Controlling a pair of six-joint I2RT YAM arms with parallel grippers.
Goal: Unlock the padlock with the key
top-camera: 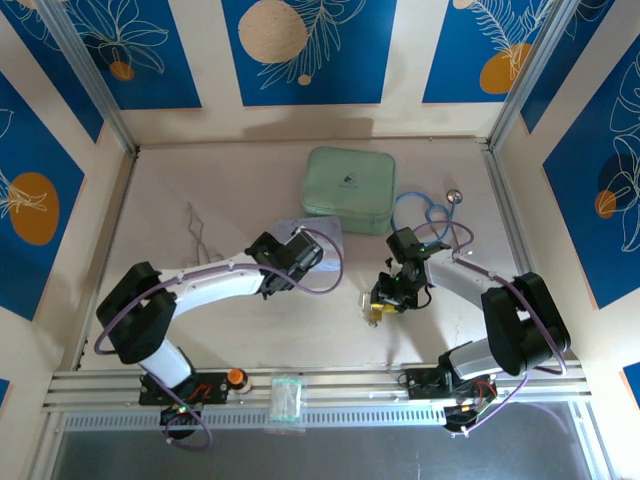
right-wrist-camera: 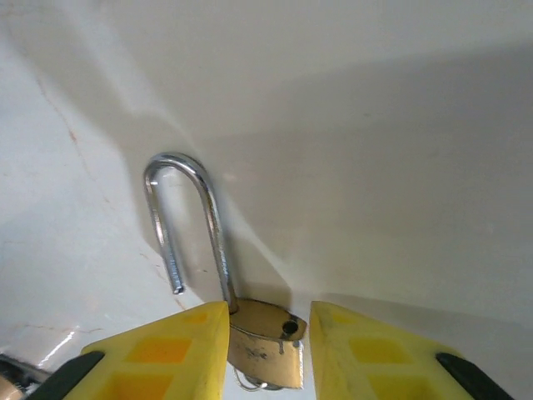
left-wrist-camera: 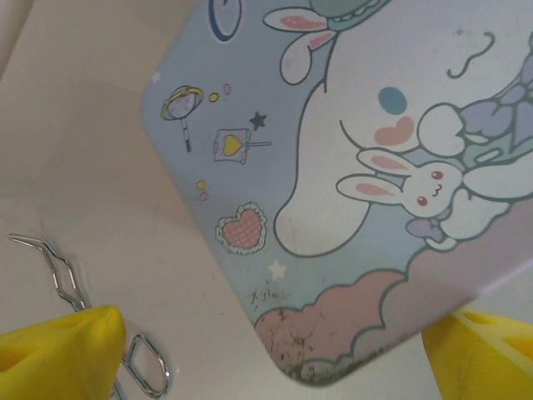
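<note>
Right wrist view: my right gripper (right-wrist-camera: 268, 310) is opening around the padlock's brass body, over the tabletop (right-wrist-camera: 375, 125), with one shackle end free. My left gripper (left-wrist-camera: 271, 350) hangs spread wide over the cartoon tin (left-wrist-camera: 333, 167), forceps (left-wrist-camera: 62, 271) beside it. The green case (top-camera: 347, 190) is closed, its contents hidden.

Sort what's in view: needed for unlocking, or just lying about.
Job: padlock, being released by the right tool.
Lying about: cartoon tin, forceps, green pouch, stethoscope.
</note>
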